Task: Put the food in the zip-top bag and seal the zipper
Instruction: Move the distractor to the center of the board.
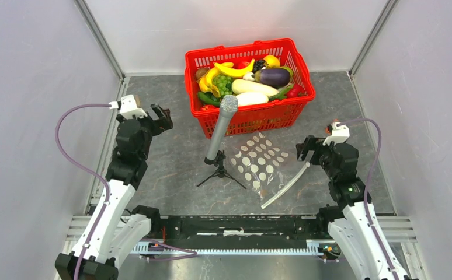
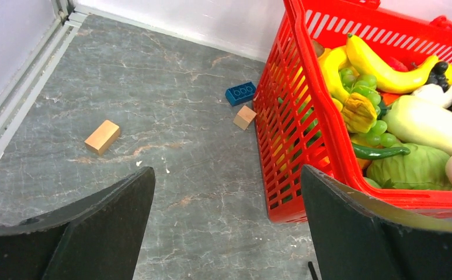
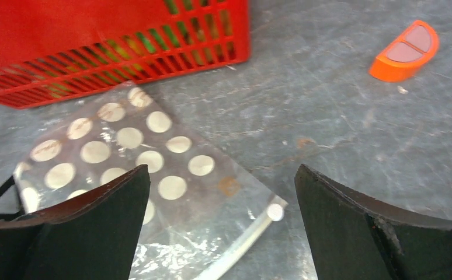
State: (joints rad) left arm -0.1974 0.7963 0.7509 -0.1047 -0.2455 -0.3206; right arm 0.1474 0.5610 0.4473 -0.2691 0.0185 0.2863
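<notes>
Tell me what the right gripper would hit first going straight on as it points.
Most likely the basket, near its front right corner: it stands on the table ahead of the open right gripper. Nothing else shows in that line, though depth is unclear.

Layout as found at my station.
The basket [image 1: 253,121] sits far centre with the food [image 1: 248,81] in it. The zip-top bag [image 1: 261,158] lies flat just before it, the zipper [image 1: 286,185] along its near-right edge. A microphone stand [image 1: 220,169] stands left of the bag. My left gripper [image 1: 160,118] hangs left of the basket, and my right gripper [image 1: 306,149] right of the bag.
</notes>
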